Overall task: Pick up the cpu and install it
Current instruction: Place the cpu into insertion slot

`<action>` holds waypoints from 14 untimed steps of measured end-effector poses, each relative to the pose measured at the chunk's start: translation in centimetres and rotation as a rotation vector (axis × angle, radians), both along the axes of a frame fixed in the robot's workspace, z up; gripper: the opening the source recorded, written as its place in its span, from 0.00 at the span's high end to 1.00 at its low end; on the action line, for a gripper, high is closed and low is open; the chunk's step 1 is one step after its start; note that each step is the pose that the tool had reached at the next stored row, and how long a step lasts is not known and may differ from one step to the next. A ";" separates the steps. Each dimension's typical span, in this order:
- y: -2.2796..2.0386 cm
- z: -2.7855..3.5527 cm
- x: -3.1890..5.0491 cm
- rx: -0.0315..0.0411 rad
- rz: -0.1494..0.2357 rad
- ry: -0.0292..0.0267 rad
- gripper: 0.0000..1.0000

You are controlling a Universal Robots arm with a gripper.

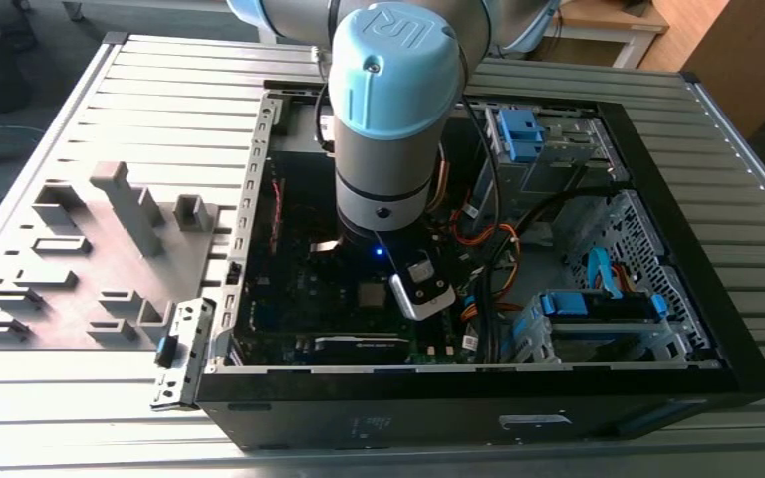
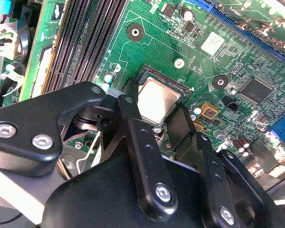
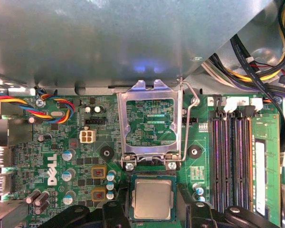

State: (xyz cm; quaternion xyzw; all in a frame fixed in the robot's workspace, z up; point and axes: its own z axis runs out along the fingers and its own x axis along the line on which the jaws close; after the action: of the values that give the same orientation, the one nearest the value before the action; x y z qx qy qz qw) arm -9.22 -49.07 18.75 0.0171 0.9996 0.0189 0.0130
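Exterior view, left to right:
- ribbed metal table [image 1: 156,70]
- grey moulded fixture block [image 1: 91,259] with stepped pockets
- open black computer case [image 1: 489,408] laid on its side, with the arm [image 1: 385,119] reaching down into it
- blue plastic drive caddies [image 1: 602,304]

The cpu [image 3: 153,199] is seated flat in the black socket [image 2: 161,79] on the green motherboard [image 3: 61,142]. Its matte silver lid faces up and its edges are square to the socket. It is square, so no long axis is seen.

The tool [image 2: 154,111] is poised over it. Its black fingers [image 2: 133,128] are spread apart, one either side of the socket, and nothing is clamped.

The stamped-steel load plate [image 3: 149,92] is swung open, with the wire lever [image 3: 186,128] beside it. Dark memory slots [image 3: 230,161] are seen alongside.
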 end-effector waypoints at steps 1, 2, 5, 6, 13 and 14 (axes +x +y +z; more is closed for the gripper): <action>0.00 -0.01 0.00 0.0001 0.000 -0.0001 0.51; 0.01 -0.02 0.00 0.0003 0.000 -0.0002 0.51; 0.01 -0.02 0.01 0.0003 0.000 -0.0002 0.51; 0.01 -0.02 0.01 0.0003 0.000 -0.0001 0.51; 0.00 -0.03 0.01 0.0003 0.000 -0.0001 0.51; 0.01 -0.03 0.01 0.0003 0.000 -0.0002 0.51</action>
State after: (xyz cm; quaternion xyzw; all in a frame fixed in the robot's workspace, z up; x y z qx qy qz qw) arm -9.22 -49.06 18.72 0.0171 0.9996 0.0191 0.0131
